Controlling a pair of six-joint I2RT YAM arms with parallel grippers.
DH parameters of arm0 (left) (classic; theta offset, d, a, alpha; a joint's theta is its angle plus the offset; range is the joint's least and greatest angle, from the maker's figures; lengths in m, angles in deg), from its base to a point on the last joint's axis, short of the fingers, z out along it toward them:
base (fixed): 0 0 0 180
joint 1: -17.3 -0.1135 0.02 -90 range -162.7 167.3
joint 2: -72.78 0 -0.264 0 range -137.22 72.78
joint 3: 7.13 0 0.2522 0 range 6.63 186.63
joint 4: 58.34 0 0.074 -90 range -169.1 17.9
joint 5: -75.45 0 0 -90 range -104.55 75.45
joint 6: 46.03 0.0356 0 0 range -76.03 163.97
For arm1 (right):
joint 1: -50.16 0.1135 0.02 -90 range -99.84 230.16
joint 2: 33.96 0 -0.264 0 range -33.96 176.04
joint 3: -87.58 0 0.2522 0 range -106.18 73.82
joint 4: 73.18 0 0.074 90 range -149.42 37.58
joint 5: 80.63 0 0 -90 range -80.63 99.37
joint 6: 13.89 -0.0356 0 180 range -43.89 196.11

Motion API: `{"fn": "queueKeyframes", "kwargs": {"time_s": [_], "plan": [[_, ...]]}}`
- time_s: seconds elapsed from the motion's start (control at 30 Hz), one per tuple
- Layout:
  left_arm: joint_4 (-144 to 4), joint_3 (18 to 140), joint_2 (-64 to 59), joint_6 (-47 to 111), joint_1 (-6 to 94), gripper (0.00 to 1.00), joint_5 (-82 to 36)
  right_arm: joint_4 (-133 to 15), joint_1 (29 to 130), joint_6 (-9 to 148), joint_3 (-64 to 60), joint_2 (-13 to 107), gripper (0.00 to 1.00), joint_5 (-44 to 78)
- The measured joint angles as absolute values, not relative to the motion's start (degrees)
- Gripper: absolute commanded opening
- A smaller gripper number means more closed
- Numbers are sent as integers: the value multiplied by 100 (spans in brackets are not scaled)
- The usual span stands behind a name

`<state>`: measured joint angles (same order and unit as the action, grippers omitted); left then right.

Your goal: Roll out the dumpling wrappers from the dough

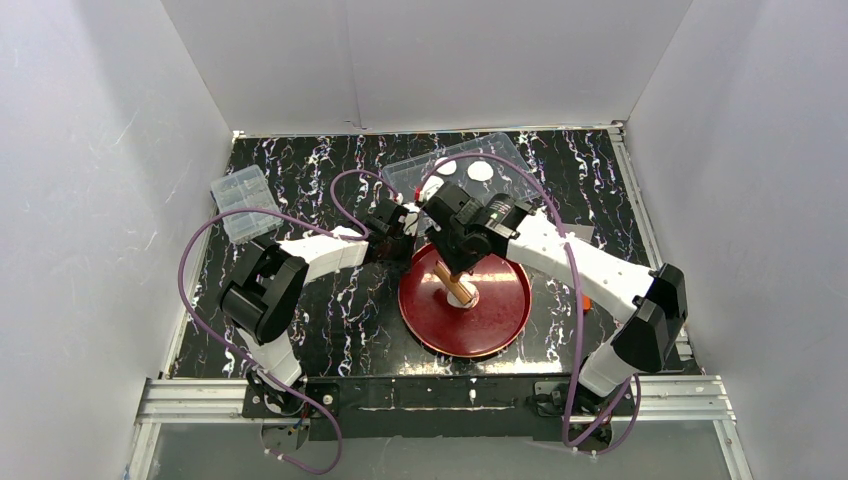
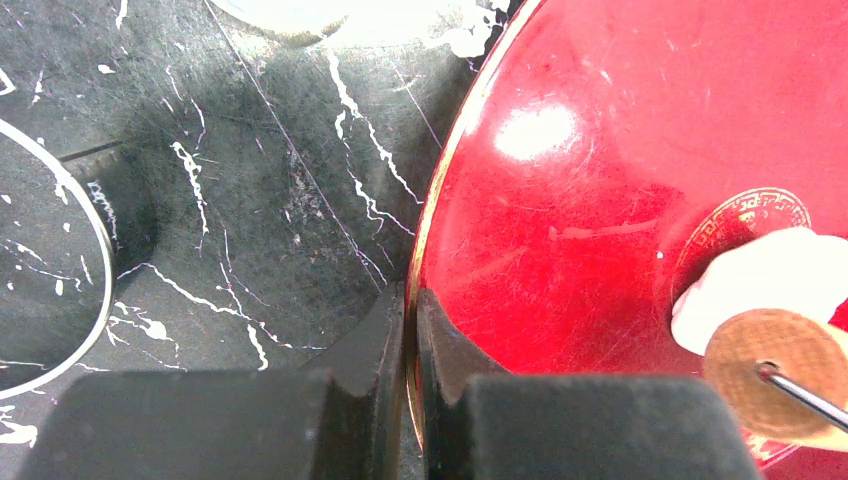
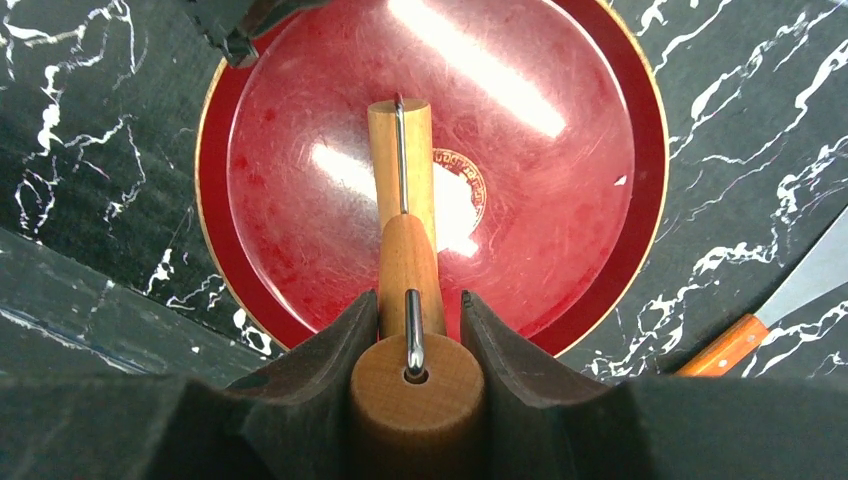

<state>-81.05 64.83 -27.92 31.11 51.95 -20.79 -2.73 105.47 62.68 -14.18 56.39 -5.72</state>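
Black marbled tabletop [image 1: 300, 160] sits inside white walls [image 1: 100, 150], with the red plate [image 1: 505, 318] before your arms. Your left gripper [image 2: 410, 300] is pinched closed on the plate's rim. Your right gripper [image 3: 420, 305] clamps the wooden roller [image 3: 400, 150], whose far end lies over the dough [image 2: 770, 275], a white lump at the plate's centre. Three dumpling wrappers [image 1: 481, 171] lie in the clear tray [image 1: 505, 153] behind the plate.
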Motion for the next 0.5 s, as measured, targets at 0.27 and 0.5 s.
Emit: {"fn": "queueKeyframes", "kwargs": {"time_s": [0.27,0.5], "plan": [[-8105,6483,-2792,3111,5195,0,-2076,-507,10510,6229,-854,5641,1,-351],[-8105,6483,-2792,3111,5195,0,-2074,-693,10460,6113,-682,5641,1,-209]]}}
